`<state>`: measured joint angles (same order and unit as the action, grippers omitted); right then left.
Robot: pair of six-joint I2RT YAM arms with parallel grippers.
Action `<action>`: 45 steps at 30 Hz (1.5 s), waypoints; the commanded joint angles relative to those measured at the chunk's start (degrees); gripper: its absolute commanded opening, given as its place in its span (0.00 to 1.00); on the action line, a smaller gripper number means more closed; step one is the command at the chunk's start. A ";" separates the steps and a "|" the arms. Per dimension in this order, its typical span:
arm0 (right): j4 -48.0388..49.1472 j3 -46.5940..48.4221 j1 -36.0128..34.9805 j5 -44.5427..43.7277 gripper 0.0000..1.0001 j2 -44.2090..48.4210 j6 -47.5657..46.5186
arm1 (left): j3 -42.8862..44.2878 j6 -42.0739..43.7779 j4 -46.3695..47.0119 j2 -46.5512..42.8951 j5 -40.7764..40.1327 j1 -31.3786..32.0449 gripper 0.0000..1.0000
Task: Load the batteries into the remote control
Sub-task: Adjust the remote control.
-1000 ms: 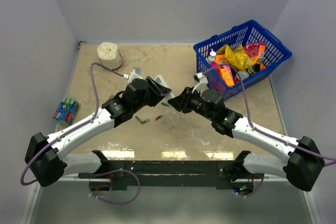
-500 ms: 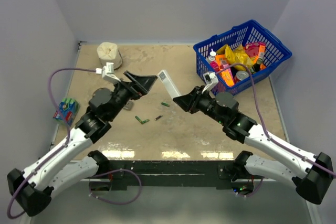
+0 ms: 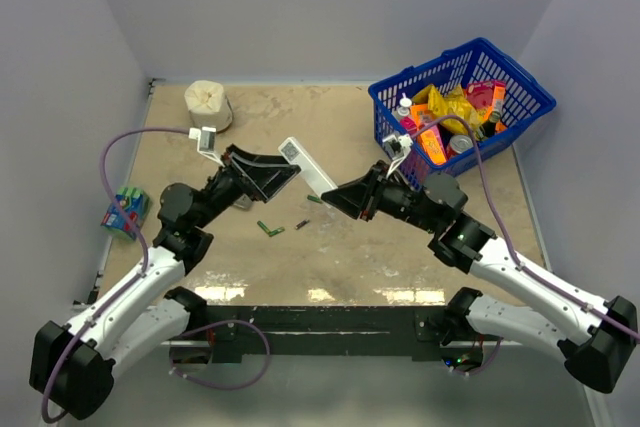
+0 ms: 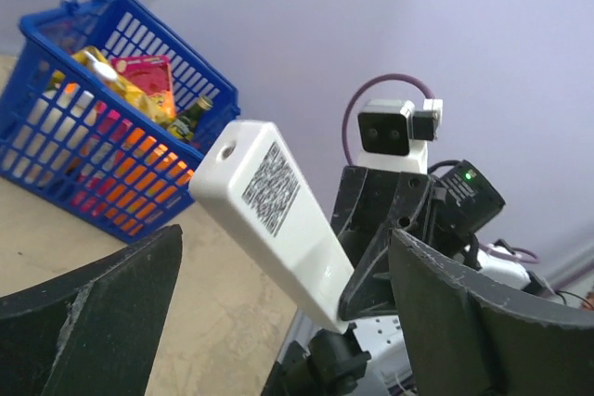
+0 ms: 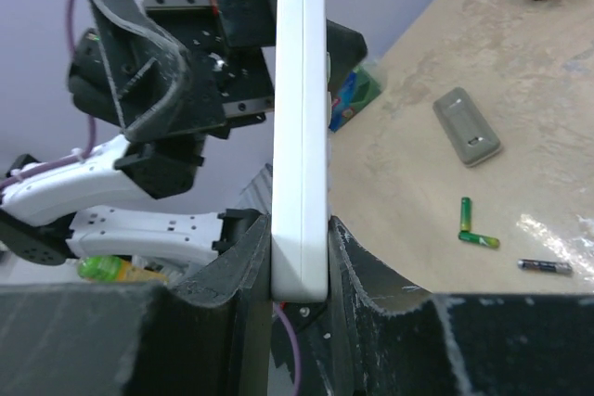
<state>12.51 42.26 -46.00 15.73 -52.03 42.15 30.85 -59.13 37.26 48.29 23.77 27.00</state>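
The white remote control [image 3: 305, 165] is off the table, and my right gripper [image 3: 345, 195] is shut on its lower end. In the right wrist view the remote control [image 5: 299, 127] stands edge-on, clamped between both fingers [image 5: 357, 271]. My left gripper [image 3: 272, 173] is open just left of the remote's free end, not touching it. The left wrist view shows the remote control [image 4: 278, 215] with its QR label, beyond the open jaws. Loose batteries lie on the table: two green ones [image 3: 268, 229], a dark one [image 3: 300, 224] and another green one [image 3: 314, 199].
A blue basket [image 3: 540, 97] of packets stands at the back right. A white roll [image 3: 208, 104] sits at the back left. A wrapped pack of green cells [image 3: 125, 209] lies by the left edge. A small grey cover-like piece [image 5: 469, 125] lies on the table near the batteries [image 5: 469, 220].
My left gripper opened, let go of the remote and drew back to the left. The right gripper kept the remote and tilted it further left.
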 commanded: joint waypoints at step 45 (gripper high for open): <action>7.79 5.03 0.21 -1.83 0.82 -15.11 7.94 | -6.77 -1.69 4.84 -3.21 -25.06 7.70 0.00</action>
<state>20.25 46.35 -45.95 17.43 -65.43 48.07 25.32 -63.33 42.13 44.71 7.20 31.29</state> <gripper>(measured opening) 0.819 0.302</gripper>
